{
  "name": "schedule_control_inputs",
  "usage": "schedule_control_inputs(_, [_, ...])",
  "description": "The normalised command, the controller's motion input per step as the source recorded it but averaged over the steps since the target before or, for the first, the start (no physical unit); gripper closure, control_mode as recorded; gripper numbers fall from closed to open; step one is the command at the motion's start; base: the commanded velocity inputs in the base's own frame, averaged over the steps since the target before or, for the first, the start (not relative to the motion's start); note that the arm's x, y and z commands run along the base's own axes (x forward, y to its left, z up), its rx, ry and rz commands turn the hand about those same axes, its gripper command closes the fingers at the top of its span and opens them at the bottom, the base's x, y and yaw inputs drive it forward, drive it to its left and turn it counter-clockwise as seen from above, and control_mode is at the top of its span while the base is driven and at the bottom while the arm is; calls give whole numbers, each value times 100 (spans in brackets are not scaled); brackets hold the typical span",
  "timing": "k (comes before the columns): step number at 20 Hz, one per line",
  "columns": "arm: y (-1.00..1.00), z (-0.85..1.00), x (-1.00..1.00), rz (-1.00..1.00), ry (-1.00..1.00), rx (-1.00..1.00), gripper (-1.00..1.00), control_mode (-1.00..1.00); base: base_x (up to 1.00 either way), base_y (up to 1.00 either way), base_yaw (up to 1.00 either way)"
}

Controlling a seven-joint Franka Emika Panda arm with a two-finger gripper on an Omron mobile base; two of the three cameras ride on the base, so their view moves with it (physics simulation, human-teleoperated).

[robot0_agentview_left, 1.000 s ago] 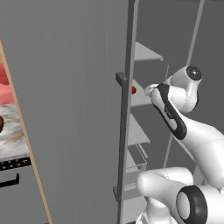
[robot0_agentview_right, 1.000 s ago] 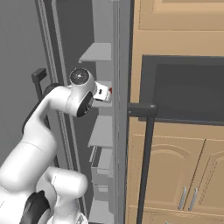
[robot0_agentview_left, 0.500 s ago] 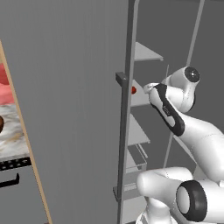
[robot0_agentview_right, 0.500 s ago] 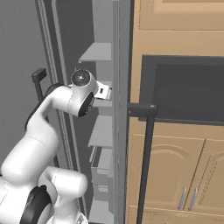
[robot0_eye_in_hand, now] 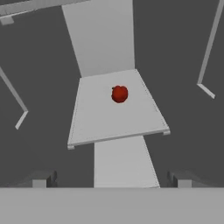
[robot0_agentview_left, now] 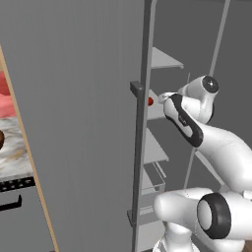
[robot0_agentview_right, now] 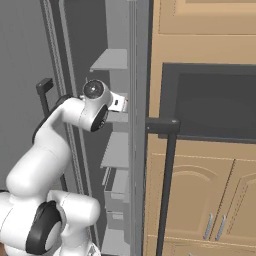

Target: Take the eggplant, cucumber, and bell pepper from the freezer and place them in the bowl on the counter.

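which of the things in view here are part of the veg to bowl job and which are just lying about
Part of the job:
- small rounded bright red bell pepper on a light grey shelf
- tall grey freezer, door open
- white-grey marble counter
- open claw, holding nothing

Just there:
- tan wooden cabinets
- dark oven front

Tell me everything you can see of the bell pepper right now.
The bell pepper is small, rounded, bright red, with a smooth skin. It sits alone on a light grey freezer shelf, toward the back and right of centre in the hand view. Nothing else touches it. From the left base view it peeks out red past the door edge.
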Motion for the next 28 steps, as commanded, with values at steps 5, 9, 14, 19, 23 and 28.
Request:
schedule_control_inputs(5, [0,-15,6,0,-3,0,-100,-100,0,0,0])
schedule_control_inputs(9, [0,-5,15,0,-4,0,-100,-100,0,0,0])
schedule_control_inputs(14, [0,-8,22,0,0,0,-100,-100,0,0,0])
schedule_control_inputs(19, [0,-1,23,0,0,0,-100,-100,0,0,0])
schedule_control_inputs(23, [0,-1,28,0,0,1,-100,-100,0,0,0])
schedule_control_inputs(28, [0,-15,25,0,0,2,-100,-100,0,0,0])
